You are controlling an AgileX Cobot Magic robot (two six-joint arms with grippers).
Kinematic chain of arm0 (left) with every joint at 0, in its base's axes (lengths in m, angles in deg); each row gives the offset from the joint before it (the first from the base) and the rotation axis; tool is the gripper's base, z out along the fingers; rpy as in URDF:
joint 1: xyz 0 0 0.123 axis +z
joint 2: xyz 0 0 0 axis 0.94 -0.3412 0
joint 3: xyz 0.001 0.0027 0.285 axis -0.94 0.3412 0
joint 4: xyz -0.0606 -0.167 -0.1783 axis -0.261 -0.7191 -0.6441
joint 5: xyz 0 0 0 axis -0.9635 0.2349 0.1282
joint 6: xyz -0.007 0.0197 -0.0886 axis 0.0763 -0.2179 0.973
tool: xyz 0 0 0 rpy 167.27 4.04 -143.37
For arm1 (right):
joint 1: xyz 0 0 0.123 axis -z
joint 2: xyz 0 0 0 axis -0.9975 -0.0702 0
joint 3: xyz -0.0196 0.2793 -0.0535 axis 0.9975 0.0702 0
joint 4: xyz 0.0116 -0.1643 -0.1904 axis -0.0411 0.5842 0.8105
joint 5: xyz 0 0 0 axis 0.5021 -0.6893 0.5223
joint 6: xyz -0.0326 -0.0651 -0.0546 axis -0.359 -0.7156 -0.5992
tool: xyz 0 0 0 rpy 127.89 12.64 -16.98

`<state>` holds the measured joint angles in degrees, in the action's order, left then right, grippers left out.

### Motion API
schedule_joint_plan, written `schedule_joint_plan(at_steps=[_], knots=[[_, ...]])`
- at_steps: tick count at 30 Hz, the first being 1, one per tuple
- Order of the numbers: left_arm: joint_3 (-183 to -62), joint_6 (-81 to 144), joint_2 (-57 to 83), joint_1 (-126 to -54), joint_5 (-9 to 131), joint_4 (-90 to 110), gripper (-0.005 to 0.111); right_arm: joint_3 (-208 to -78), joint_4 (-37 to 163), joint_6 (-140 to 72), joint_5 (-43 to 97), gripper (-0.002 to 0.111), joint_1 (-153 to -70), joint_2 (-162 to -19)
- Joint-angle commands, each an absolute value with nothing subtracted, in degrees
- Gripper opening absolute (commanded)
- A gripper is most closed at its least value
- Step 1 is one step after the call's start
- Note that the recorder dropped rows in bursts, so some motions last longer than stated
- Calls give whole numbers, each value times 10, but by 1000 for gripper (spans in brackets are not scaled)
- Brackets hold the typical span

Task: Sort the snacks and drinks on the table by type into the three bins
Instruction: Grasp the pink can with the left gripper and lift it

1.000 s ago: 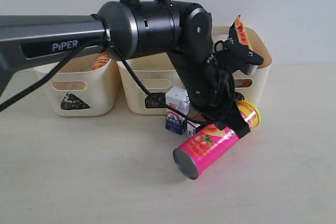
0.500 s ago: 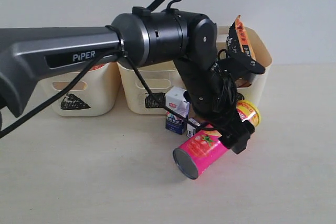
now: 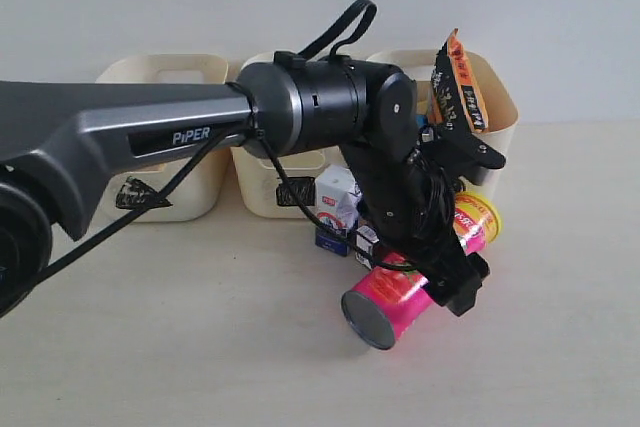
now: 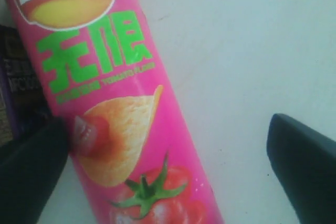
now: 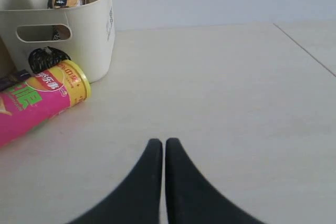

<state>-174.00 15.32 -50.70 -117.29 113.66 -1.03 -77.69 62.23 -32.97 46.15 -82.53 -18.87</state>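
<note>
Left gripper stands wide apart, straddling the pink chip tube, which lies on the pale beige table. Right gripper is pressed together, holding nothing, over the table. The right wrist view shows the tube's far end near a cream plastic bin.

The left arm hides much of the middle bin and its mark; the pink tube is cut off by the left wrist view's edges.
</note>
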Motion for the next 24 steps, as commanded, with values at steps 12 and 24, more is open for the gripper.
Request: schedule_joint_plan(at_steps=[12,24], knots=[[-1743,157,-548,-1176,1106,-19,23,-777,624,-331,457,0,-825,-186],[-1731,99,-450,-1185,1209,-54,4,-777,624,-331,457,0,-825,-186]])
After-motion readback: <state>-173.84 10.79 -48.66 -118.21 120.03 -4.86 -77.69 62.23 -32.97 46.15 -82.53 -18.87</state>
